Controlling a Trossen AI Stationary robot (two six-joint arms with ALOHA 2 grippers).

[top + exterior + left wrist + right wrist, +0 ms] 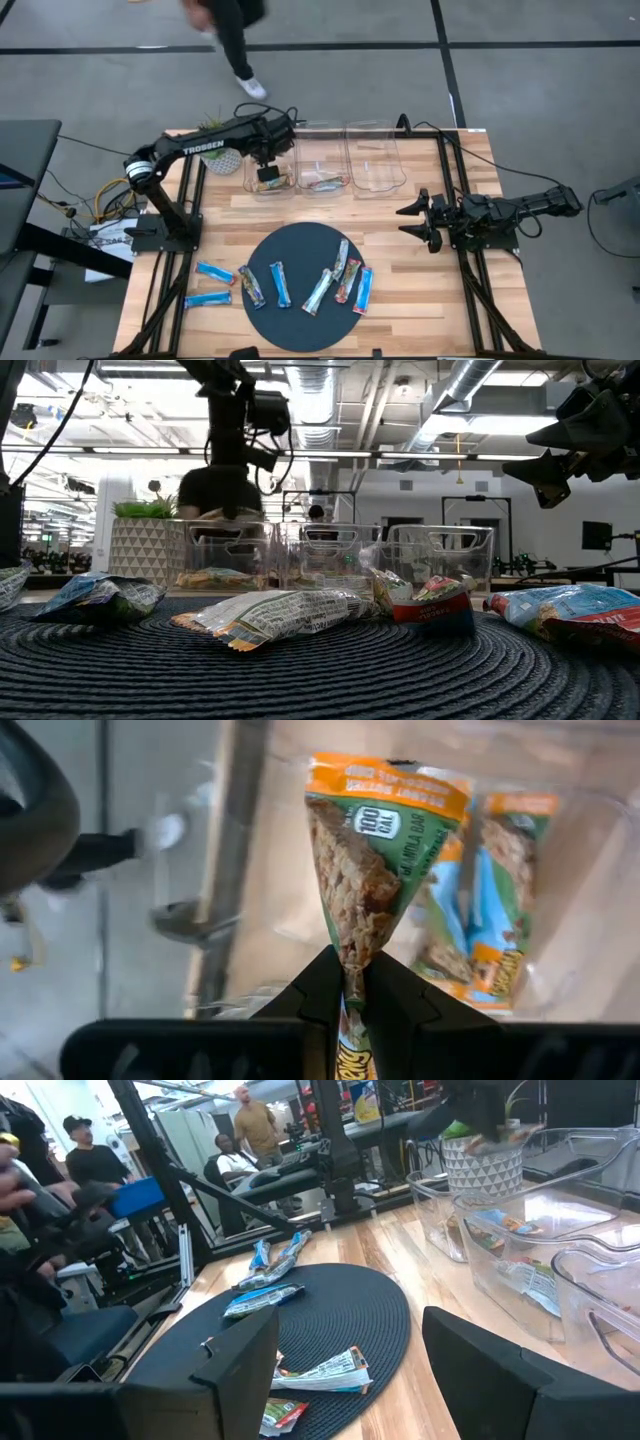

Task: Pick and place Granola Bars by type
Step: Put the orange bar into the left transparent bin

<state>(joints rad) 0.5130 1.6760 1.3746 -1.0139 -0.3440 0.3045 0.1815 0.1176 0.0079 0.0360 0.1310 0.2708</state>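
My left gripper (266,172) hangs over the leftmost clear bin (252,160) at the table's far side, shut on a green-and-orange granola bar (372,860). Two more bars of that kind (492,920) lie on the bin's floor below. Several more granola bars, blue and multicoloured, lie flat on the dark round mat (300,310). Two blue ones (213,272) lie on the wood to its left. My right gripper (410,220) waits open at the table's right, with nothing between its fingers (240,1360). My left gripper pinches the bar's wrapper between its two fingers, at a narrow stretch (352,952) toward one end. A bit of wrapper (350,1055) reaches farther back between them. The fingers slant steeply down from above. The bar hangs below them, lifted clear over the bin.
Three clear bins stand in a row at the far side; the middle one (322,150) holds bars, and nothing shows in the right one (373,150). A patterned plant pot (224,152) sits left of the bins. A person (232,40) stands beyond the table's far edge.
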